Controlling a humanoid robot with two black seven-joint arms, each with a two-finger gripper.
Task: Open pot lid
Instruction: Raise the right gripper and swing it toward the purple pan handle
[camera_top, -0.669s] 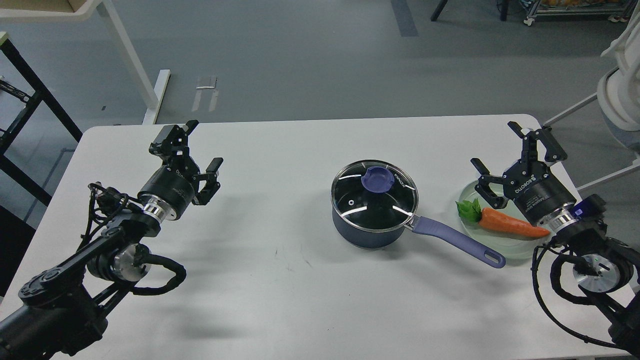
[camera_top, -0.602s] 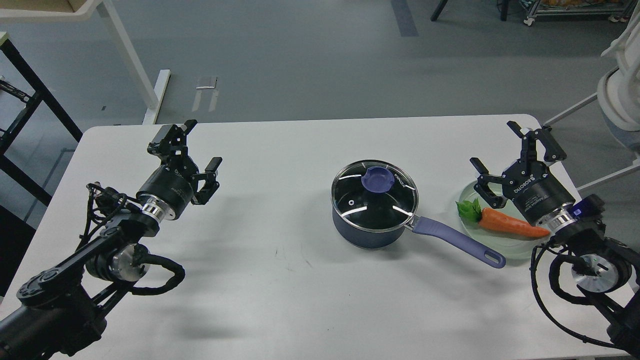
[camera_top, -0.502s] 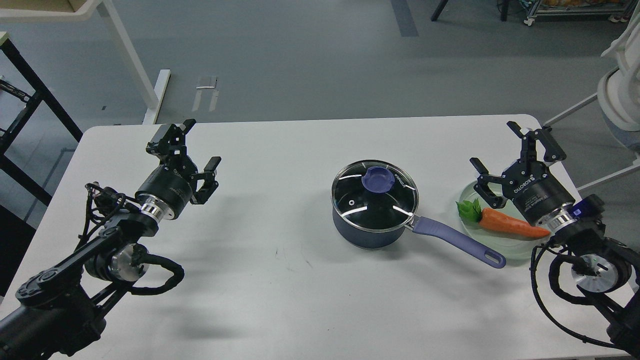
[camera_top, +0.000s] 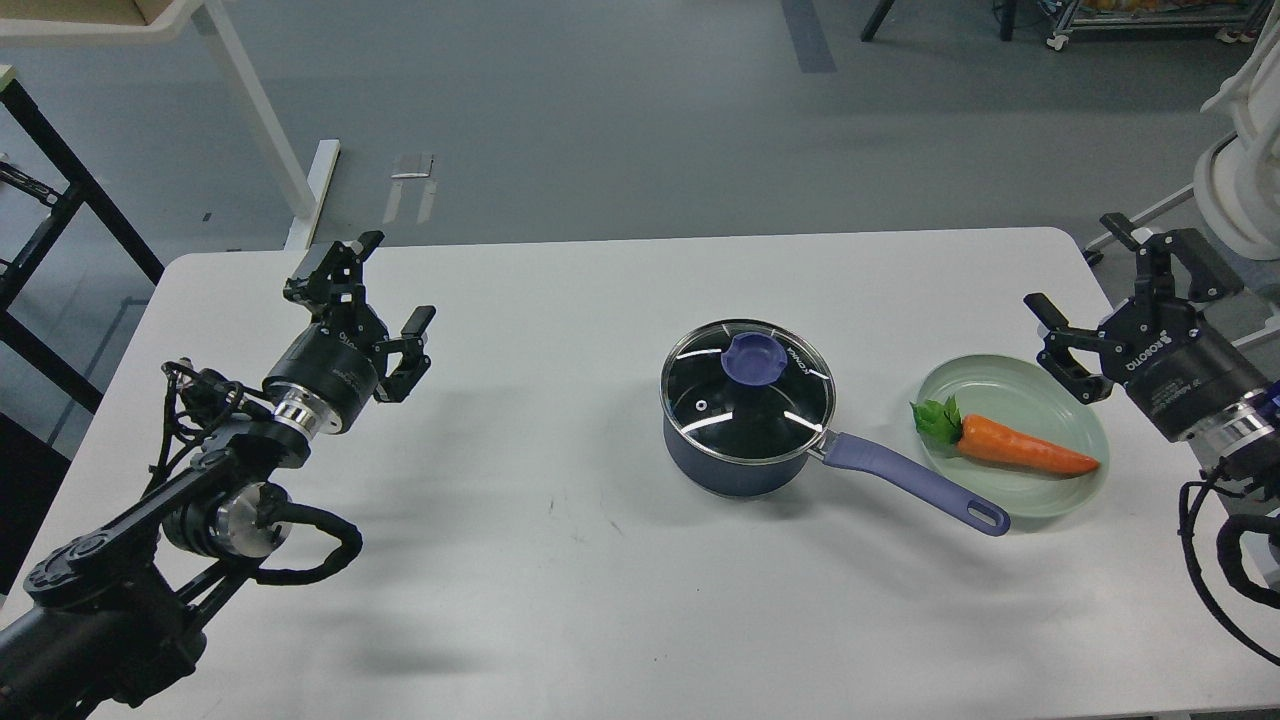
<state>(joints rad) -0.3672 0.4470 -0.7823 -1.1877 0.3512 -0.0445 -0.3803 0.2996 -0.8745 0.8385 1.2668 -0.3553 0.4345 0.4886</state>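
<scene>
The dark blue pot (camera_top: 735, 470) stands on the white table (camera_top: 560, 600), right of centre, its lavender handle (camera_top: 915, 485) pointing right and toward me. The glass pot lid (camera_top: 747, 392) with a silver rim and blue-purple knob (camera_top: 748, 357) sits shut on the pot. My left gripper (camera_top: 385, 285) is open and empty, far left of the pot. My right gripper (camera_top: 1085, 265) is open and empty at the table's right edge, right of the pot and apart from it.
A pale green shallow dish (camera_top: 1040, 400) holding an orange toy carrot (camera_top: 1020, 447) lies just behind the pot handle's end. White table legs and a black frame stand on the floor beyond the table's far left.
</scene>
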